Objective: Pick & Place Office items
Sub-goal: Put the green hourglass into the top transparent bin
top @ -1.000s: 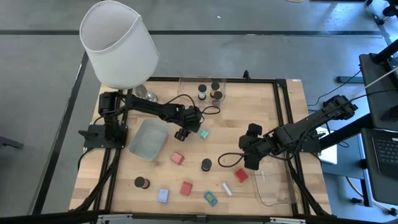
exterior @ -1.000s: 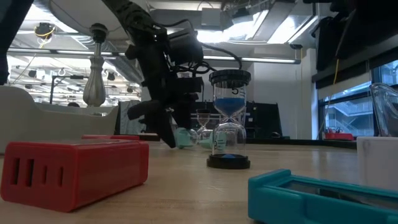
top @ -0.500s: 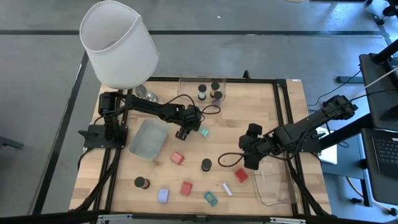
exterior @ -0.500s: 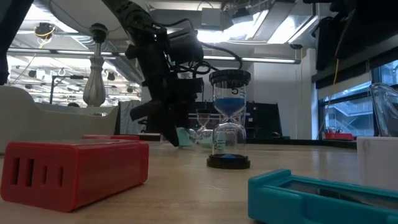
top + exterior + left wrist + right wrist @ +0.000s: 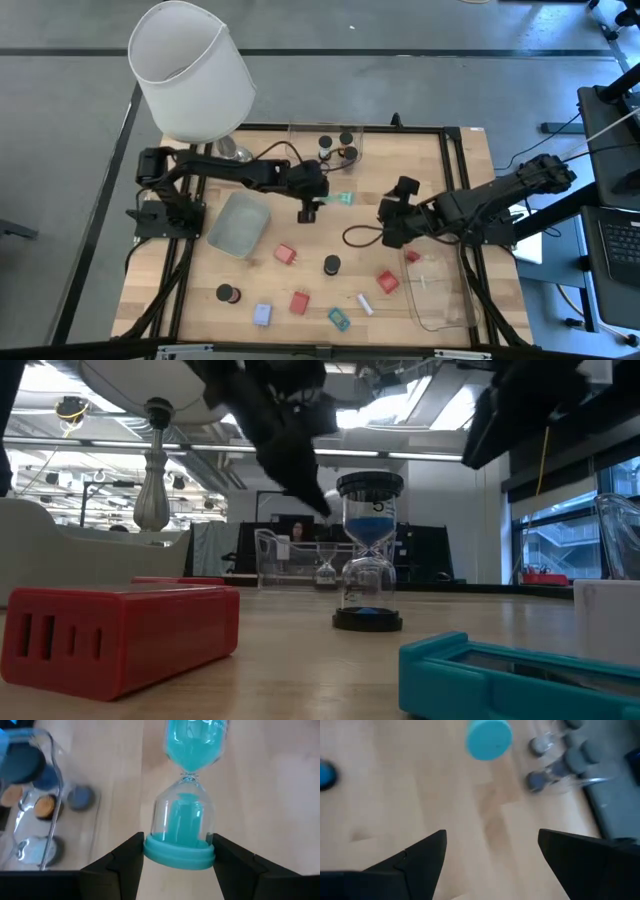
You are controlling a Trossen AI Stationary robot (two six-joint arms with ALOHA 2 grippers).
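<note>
My left gripper [image 5: 316,203] hangs above the middle of the table, shut on a teal sand timer [image 5: 340,198] with teal sand in clear glass [image 5: 189,780]. My right gripper [image 5: 386,228] hovers open to its right over bare wood, and its wrist view shows the timer's far cap [image 5: 488,739]. Other office items lie along the near side: red blocks [image 5: 285,255], dark cylinders [image 5: 331,265], a pale-blue clip [image 5: 262,314], a teal clip [image 5: 339,319] and a white stick [image 5: 365,304]. A black-capped timer with blue sand [image 5: 369,550] stands upright on its lower cap. My left gripper pinches the timer's near teal end cap [image 5: 179,856] between its two fingers, one on each side of the cap's rim. The fingers come from the table's left, slanting down. The timer sticks out ahead of the fingers toward the right, lifted clear of the table.
A clear tray [image 5: 350,130] at the far edge holds several small timers. A pale tray [image 5: 238,222] lies left of centre, and another clear tray [image 5: 440,300] sits at the near right. A big white-shaded lamp [image 5: 190,70] stands at the far left corner.
My left gripper has shut on the teal sand timer lying on the table, then risen and rolled its wrist; the timer is now lifted clear. My right gripper has swung a little toward the far edge and the table's middle, staying open.
</note>
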